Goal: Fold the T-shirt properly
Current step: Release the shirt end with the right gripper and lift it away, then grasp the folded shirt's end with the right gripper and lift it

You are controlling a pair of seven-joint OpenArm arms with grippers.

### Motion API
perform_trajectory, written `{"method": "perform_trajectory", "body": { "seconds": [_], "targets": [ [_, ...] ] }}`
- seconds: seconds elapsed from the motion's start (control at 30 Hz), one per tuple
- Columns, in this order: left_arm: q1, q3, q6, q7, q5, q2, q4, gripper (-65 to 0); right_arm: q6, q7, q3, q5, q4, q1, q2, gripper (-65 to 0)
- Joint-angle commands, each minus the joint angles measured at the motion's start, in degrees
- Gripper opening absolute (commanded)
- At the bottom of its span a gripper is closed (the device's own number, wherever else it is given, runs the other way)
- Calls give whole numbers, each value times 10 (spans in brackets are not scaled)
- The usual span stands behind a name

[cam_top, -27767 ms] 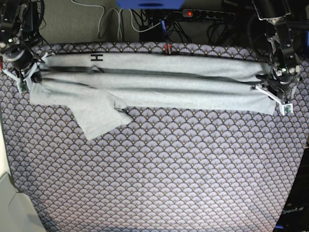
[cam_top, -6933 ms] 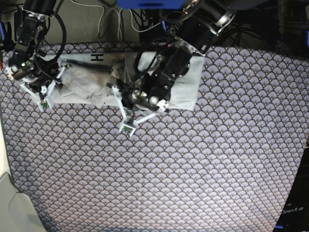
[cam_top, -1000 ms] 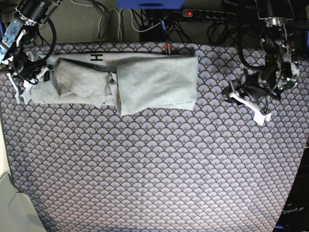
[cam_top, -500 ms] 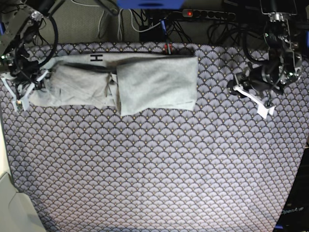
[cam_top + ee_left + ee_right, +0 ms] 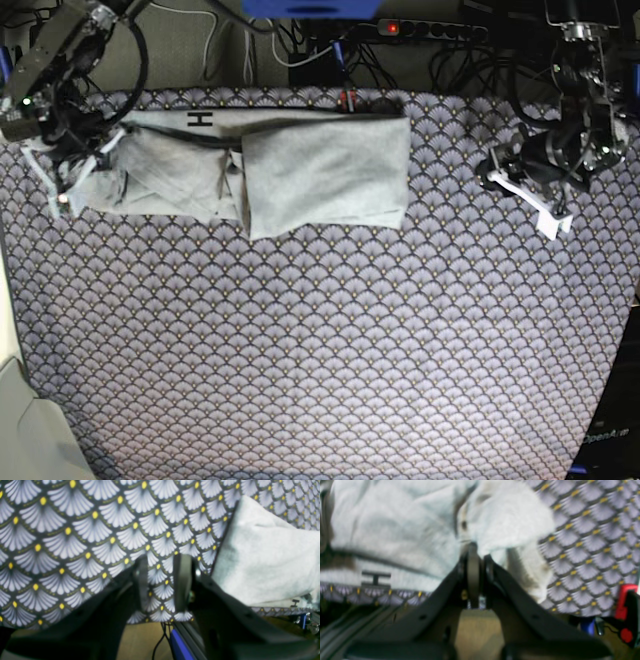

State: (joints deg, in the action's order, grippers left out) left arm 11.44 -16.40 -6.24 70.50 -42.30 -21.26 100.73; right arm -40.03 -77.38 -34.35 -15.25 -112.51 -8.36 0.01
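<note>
The light grey T-shirt point(image 5: 320, 175) lies part-folded along the far edge of the table, its right part doubled over into a flat panel. Black lettering point(image 5: 201, 120) shows on its far strip. My right gripper point(image 5: 62, 190) is at the shirt's left end; in the right wrist view it point(image 5: 476, 552) is shut on a bunched edge of the T-shirt point(image 5: 395, 530). My left gripper point(image 5: 515, 185) hovers over bare cloth, well right of the shirt. In the left wrist view it point(image 5: 161, 580) is open and empty, with the T-shirt's point(image 5: 262, 562) folded edge to its right.
The purple-grey fan-patterned cloth point(image 5: 330, 350) covers the whole table. A power strip and cables point(image 5: 400, 30) lie behind the far edge. A pale object point(image 5: 25, 430) sits at the near left corner. A red part point(image 5: 623, 600) shows beyond the table edge.
My right gripper has shifted slightly right and up with the shirt's left end, which has drawn in a little. My left gripper has drifted slightly up and right, still empty.
</note>
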Motion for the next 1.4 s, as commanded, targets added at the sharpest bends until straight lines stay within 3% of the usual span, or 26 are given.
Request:
{"method": "perform_trajectory", "body": {
  "seconds": [0.0, 0.43, 0.67, 0.9, 1.37],
  "targets": [
    [-4, -3, 0, -5, -5, -9, 9, -473, 0, 9, 16, -10, -10, 6, 6, -650],
    [29, -29, 0, -7, -4, -57, 9, -473, 0, 45, 144, -10, -22, -2, 5, -650],
    [61, -88, 0, -6, -5, -59, 9, -473, 0, 84, 238, -10, -31, -2, 4, -650],
    [79, -96, 0, -5, -4, -57, 9, -473, 0, 125, 359, -10, -30, -10, -1, -650],
    [101, -97, -1, -9, -6, -40, 10, -474, 0, 129, 499, -7, -10, 8, -36, -650]
  ]
}}
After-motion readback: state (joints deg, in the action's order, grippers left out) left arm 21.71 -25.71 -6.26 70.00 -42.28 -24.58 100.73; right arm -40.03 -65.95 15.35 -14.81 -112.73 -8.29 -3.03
